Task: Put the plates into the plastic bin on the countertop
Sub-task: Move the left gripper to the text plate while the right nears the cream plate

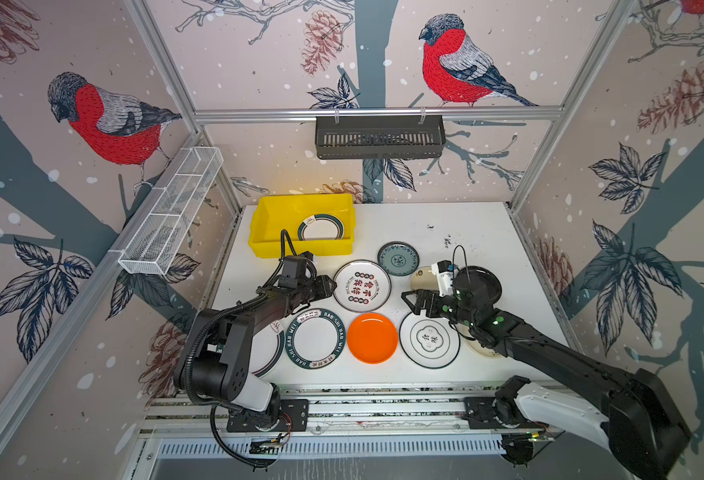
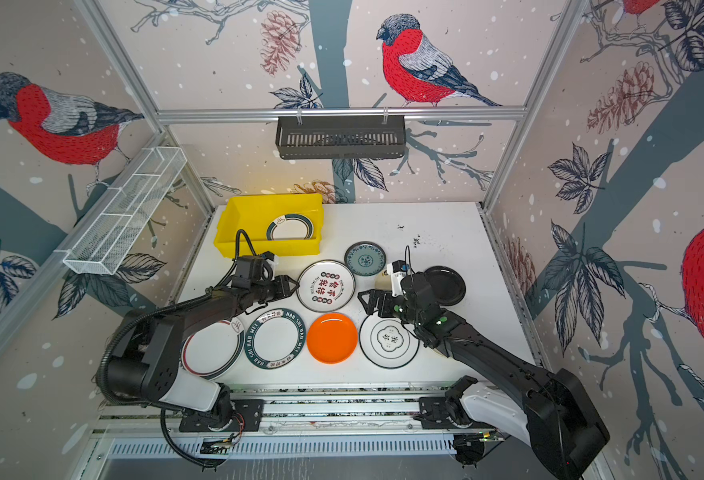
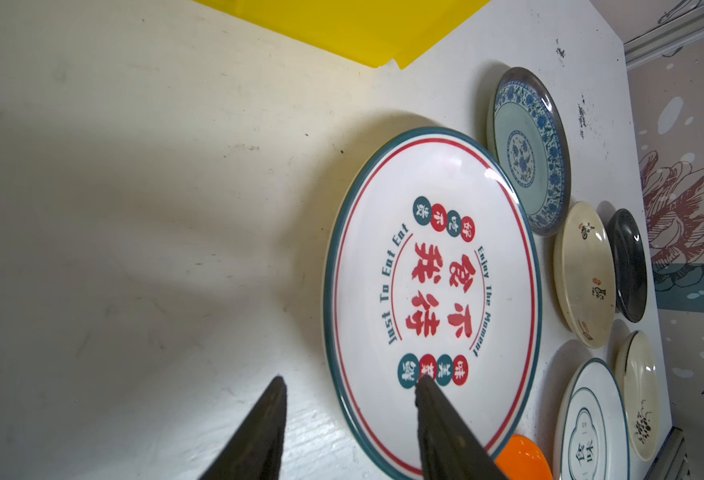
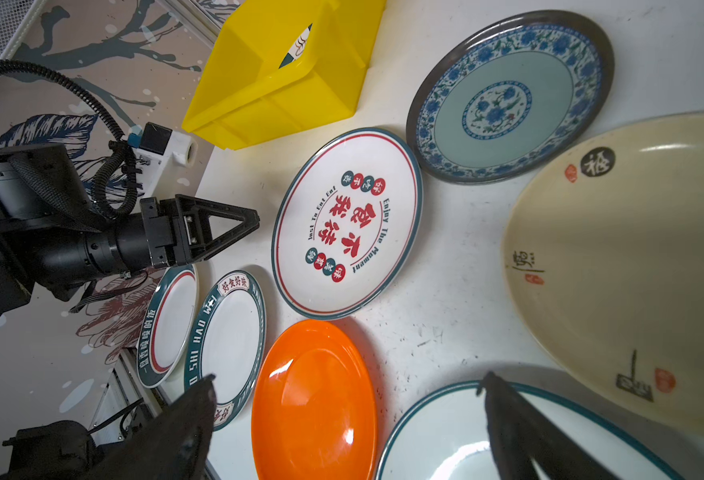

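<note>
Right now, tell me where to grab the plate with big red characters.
The plate lies flat on the countertop, so only its raised rim gives a hold. Pinch it on the side facing the left gripper, one finger inside the lip, one outside.

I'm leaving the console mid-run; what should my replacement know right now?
Left gripper: open, jaws just short of the rim of the red-character plate, not clamped.
Right gripper: open, empty, near the clover-emblem plate.
Done: one green-rimmed plate in the yellow bin.
To do: the other nine, all on the countertop.
</note>
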Tool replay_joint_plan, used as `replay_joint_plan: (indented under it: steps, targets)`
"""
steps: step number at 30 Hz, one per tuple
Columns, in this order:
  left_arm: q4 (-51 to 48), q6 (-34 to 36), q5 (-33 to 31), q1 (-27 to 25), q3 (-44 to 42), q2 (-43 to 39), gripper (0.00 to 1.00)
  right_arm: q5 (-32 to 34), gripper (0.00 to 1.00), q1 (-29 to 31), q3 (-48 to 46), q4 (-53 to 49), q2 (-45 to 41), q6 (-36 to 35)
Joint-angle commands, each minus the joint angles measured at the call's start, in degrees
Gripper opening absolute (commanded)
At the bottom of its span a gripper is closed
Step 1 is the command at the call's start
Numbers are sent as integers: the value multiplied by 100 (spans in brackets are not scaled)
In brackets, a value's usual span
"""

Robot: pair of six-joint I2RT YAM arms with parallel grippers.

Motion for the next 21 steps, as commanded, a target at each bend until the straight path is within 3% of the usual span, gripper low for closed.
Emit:
replay_joint_plan:
  steps: [1,5,16,21]
  targets:
    - [243,-33,139,-19,7,109,50,61,100,-5,-25,26,-74,-23]
    - [410,-106,252,-19,-44,267,42,138,100,-5,-73,-3,-175,-9]
    - [641,-115,430,-19,24,688,36,217,100,-13,-153,-140,-399,22]
    - [818,-178,510,-20,-5,912,29,310,100,-14,-190,-226,-557,30]
